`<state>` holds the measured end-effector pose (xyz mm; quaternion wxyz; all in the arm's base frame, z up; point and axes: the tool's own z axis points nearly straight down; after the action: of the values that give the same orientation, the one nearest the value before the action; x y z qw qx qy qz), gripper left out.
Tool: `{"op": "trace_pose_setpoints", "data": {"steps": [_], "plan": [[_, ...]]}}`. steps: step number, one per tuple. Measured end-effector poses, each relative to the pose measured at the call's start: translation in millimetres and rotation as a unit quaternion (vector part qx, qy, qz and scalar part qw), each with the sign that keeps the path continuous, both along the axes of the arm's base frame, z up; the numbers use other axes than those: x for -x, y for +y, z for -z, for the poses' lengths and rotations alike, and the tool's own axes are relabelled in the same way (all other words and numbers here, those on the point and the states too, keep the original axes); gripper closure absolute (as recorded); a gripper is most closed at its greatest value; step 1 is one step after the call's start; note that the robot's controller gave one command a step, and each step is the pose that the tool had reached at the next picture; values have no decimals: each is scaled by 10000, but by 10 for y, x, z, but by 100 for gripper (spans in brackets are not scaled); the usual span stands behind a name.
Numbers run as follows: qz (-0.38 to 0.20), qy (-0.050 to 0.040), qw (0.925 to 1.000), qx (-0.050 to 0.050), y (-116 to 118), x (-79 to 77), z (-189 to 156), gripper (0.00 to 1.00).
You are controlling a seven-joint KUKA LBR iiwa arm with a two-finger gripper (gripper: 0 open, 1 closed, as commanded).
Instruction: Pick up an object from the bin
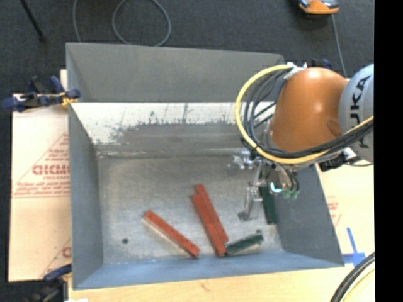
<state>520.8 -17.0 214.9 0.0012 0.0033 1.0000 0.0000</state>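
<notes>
Claw (260, 200) is hanging low in the lower right of the bin (88, 187). I cannot tell how far open it is, or whether it is holding anything. It is sitting just above the small dark green bar (244, 245) and beside the red bar (209, 219), probably lining up on one of them.

The floor of the bin (126, 187) is bare along its far left and along the upper middle, leaving open room there. Lower down, the central red stick (209, 220) and the left red stick (171, 233) lie apart with a narrow wedge of floor between them. A dark green piece (244, 245) lies just beside the central stick's lower end. The arm's orange cover (308, 109) and the hand (257, 201) crowd the right side.
</notes>
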Motion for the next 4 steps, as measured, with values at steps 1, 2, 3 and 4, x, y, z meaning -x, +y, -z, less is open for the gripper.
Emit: {"op": "trace_pose_setpoints", "data": {"steps": [1,2,3,4], "plan": [[823,-36,9966,-10,331,170,1461,0],[1487,-15,9889,-12,450,88,1139,0],[1946,-18,9809,-4,285,-53,1107,0],[2231,-17,9748,0,388,154,1449,0]]}}
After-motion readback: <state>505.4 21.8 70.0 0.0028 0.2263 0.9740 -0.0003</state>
